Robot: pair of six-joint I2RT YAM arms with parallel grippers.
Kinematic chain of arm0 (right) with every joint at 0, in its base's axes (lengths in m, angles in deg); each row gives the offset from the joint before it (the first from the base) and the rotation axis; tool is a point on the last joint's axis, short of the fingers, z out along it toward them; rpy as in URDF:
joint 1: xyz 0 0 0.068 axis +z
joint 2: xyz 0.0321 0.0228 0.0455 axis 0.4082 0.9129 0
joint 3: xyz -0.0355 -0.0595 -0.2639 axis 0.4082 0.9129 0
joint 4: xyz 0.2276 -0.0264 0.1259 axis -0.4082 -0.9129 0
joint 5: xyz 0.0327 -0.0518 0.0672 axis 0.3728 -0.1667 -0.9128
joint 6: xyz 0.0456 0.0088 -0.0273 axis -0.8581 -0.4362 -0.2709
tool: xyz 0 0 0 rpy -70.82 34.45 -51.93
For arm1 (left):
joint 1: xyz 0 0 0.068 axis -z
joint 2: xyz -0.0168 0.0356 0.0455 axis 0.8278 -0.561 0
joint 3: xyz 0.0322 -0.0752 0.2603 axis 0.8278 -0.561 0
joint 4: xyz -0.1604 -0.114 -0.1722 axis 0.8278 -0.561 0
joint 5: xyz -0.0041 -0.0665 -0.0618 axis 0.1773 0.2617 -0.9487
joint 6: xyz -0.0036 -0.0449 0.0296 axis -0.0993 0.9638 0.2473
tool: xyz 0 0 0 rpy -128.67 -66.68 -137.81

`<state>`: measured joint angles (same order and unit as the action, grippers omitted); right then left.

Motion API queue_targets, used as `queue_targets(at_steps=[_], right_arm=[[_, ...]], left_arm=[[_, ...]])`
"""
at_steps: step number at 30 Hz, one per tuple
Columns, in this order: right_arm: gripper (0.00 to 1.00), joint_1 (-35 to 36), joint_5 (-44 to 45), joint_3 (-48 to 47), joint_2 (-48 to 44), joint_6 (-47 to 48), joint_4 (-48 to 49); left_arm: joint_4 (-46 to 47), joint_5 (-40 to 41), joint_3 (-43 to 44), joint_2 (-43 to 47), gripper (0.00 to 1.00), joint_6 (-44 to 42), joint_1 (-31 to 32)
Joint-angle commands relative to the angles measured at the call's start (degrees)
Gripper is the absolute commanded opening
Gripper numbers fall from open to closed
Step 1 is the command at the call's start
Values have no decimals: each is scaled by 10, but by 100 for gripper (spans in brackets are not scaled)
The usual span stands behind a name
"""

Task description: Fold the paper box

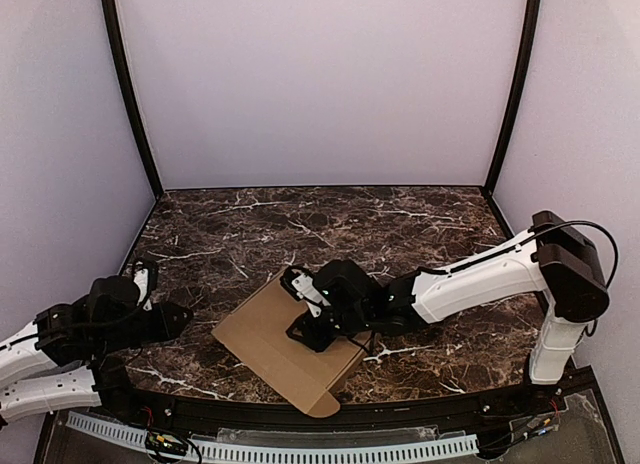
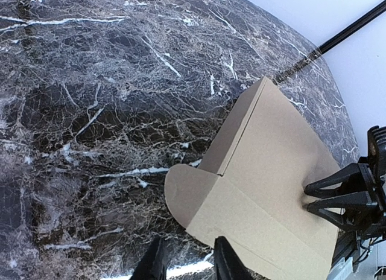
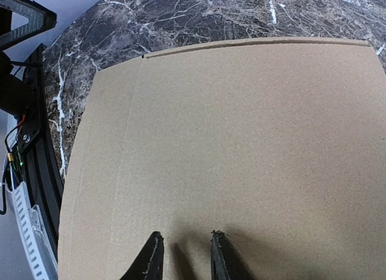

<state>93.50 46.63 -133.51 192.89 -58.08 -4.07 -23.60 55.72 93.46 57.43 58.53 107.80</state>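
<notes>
One dark marble table bears one paper box, closed flat near the front edge, with one rounded flap sticking out. Of the two claws, the right gripper is over the box top, fingers slightly apart and empty. The left gripper is just beside the box, likewise slightly apart and empty.

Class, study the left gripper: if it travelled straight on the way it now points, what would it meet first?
Probably the cardboard box: the left gripper points across bare table at its rounded flap. Height is hard to judge, so it might pass just above.
</notes>
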Motion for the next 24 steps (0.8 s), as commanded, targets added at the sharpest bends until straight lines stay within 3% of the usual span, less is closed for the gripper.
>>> queue_targets(at_steps=[1,6,15,24], right_arm=[[26,-2,1,21,23,-1,-69],[24,-2,16,30,0,4,-83],[29,1,63,39,-117,0,-124],[48,7,94,93,-260,-83,-235]], left_arm=[[-10,14,28,-25,29,-32,2],[80,-4,66,-141,36,-117,2],[169,-44,165,-333,37,-224,-24],[231,-193,219,-455,43,-280,-110]])
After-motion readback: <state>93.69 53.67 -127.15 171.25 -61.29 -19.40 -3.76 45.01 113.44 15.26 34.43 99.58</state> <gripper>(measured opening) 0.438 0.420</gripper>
